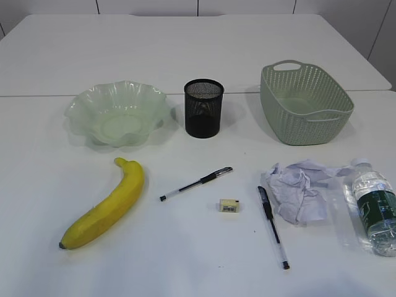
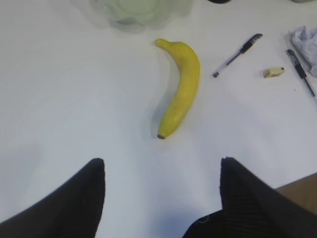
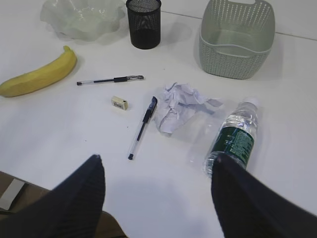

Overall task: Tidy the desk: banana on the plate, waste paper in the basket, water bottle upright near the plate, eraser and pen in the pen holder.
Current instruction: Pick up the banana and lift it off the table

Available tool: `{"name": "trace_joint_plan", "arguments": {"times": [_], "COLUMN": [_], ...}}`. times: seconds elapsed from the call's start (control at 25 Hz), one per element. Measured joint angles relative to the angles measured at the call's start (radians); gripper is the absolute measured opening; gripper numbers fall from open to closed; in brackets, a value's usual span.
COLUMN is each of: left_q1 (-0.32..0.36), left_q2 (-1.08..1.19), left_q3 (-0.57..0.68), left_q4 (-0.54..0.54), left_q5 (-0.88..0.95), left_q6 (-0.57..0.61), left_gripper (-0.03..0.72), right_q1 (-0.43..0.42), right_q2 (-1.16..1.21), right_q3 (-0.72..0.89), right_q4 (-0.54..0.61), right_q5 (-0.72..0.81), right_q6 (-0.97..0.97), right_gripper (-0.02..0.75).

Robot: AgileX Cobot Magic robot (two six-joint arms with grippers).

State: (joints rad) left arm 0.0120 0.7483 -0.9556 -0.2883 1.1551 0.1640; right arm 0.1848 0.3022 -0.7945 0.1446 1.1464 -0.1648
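Banana (image 1: pixel 108 207) lies loose on the worktop at 6 o'clock of the plate (image 1: pixel 80 102), and its curve may roll out of your grip. Bottle (image 1: pixel 374 204) lies flat at 3 o'clock of the waste paper (image 1: pixel 297 189) and could roll away. Left claw (image 2: pixel 161 191) and right claw (image 3: pixel 158 193) are both released, grasping nothing.

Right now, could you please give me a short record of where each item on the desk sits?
plate: back left, empty
pen holder: back centre, upright
basket: back right, empty
banana: front left, on the table
pens: two, lying flat mid-table
eraser: between the pens
waste paper: crumpled, front right
water bottle: lying on its side, far right
left gripper: open
right gripper: open
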Motion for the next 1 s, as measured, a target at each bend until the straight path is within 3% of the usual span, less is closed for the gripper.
{"name": "trace_joint_plan", "arguments": {"times": [0.32,0.6,1.0], "left_q1": [0.000,-0.016,-0.278], "left_q2": [0.242,0.379,0.520], "left_q3": [-0.002,-0.002,-0.002], "left_q4": [-0.164,-0.196,-0.103], "left_q5": [0.009,-0.003,-0.175], "left_q6": [0.117,0.170,0.163], "left_gripper": [0.510,0.508,0.508], "right_q1": [0.000,0.000,0.000], "right_q2": [0.020,0.031,0.031], "right_q3": [-0.001,-0.001,-0.001], "right_q4": [0.020,0.021,0.021], "right_q5": [0.000,-0.004,-0.005], "right_q6": [0.000,0.000,0.000], "right_gripper": [0.501,0.501,0.501]}}
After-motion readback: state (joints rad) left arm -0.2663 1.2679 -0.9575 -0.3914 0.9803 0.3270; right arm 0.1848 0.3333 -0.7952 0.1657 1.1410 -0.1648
